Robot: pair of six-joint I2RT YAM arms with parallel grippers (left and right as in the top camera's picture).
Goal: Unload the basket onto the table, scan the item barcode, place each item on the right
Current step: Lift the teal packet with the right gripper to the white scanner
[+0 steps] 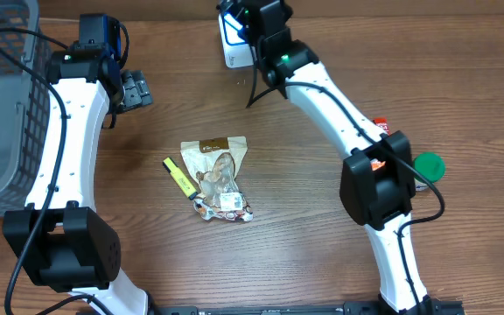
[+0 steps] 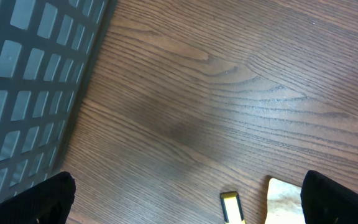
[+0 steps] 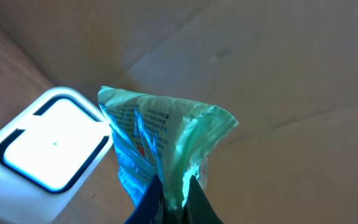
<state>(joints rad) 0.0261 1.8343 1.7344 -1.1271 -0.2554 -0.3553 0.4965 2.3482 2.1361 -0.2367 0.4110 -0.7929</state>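
Note:
In the right wrist view a crinkled green-and-blue packet (image 3: 160, 130) stands up from between my right gripper's (image 3: 174, 186) dark fingers, which are shut on its lower edge. It hangs just right of the white scanner (image 3: 48, 146), whose window glows bright. From overhead, the right gripper (image 1: 239, 26) is over the scanner (image 1: 233, 54) at the table's far edge and hides the packet. My left gripper (image 1: 134, 90) hovers open and holds nothing at the left, beside the basket.
A beige snack bag (image 1: 217, 162) and a yellow bar (image 1: 178, 178) lie mid-table. A grey wire basket (image 1: 3, 105) fills the left edge. A green lid (image 1: 428, 165) and a red item (image 1: 381, 125) sit right of the right arm.

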